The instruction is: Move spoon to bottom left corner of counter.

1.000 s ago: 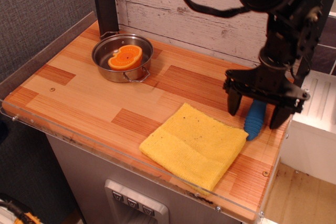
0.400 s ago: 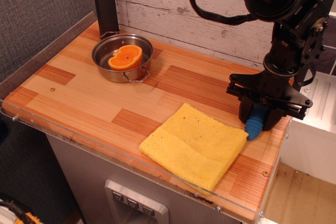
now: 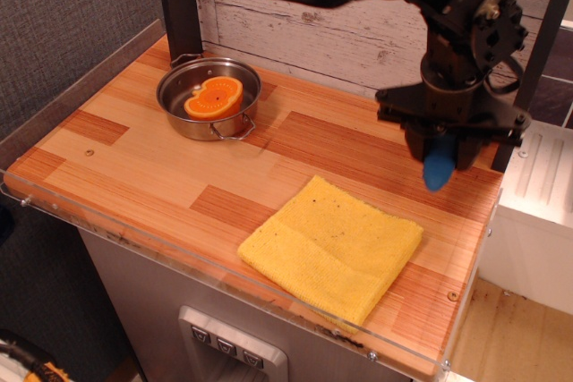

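My gripper (image 3: 440, 157) is shut on the spoon's blue ribbed handle (image 3: 438, 168) and holds it in the air above the right end of the wooden counter (image 3: 134, 167). Only the blue handle end shows below the black fingers (image 3: 417, 145); the silver bowl is hidden behind the gripper. The spoon hangs clear of the counter, just beyond the far right corner of the yellow cloth (image 3: 333, 246). The counter's bottom left corner (image 3: 36, 176) is far from the gripper.
A metal pot (image 3: 208, 97) with an orange slice (image 3: 214, 98) in it stands at the back left, next to a black post (image 3: 179, 2). The yellow cloth lies at the front right. A clear acrylic edge (image 3: 224, 275) runs along the front.
The open gripper came down around the blue handle lying on the counter, shut on it, then lifted it up and a little back-left.
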### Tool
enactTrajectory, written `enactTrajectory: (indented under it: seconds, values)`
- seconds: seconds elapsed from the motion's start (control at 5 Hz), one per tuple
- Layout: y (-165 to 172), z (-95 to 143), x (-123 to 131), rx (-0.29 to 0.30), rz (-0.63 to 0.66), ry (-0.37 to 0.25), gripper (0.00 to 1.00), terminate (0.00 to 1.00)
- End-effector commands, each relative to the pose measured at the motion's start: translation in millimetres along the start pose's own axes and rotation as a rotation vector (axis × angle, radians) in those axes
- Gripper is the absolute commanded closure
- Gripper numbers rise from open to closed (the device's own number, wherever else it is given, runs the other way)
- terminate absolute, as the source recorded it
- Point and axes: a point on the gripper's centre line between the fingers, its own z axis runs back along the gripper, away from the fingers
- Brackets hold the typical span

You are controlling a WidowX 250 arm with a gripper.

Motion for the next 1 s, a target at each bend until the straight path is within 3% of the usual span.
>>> enactTrajectory:
  seconds: [0.0, 0.2, 0.4, 0.6, 0.8]
  values:
    - [70, 64, 17, -0.024, -0.015, -0.063, 1.0, 0.0]
    - [120, 76, 7, -0.017, -0.067, 0.08, 1.0, 0.0]
    - [171, 90, -9, 0.01, -0.068, 0.173, 1.0, 0.0]
    - [220, 96, -30, 0.031, -0.056, 0.243, 1.0, 0.0]
    - [248, 108, -39, 0.038, -0.019, 0.257, 1.0, 0.0]
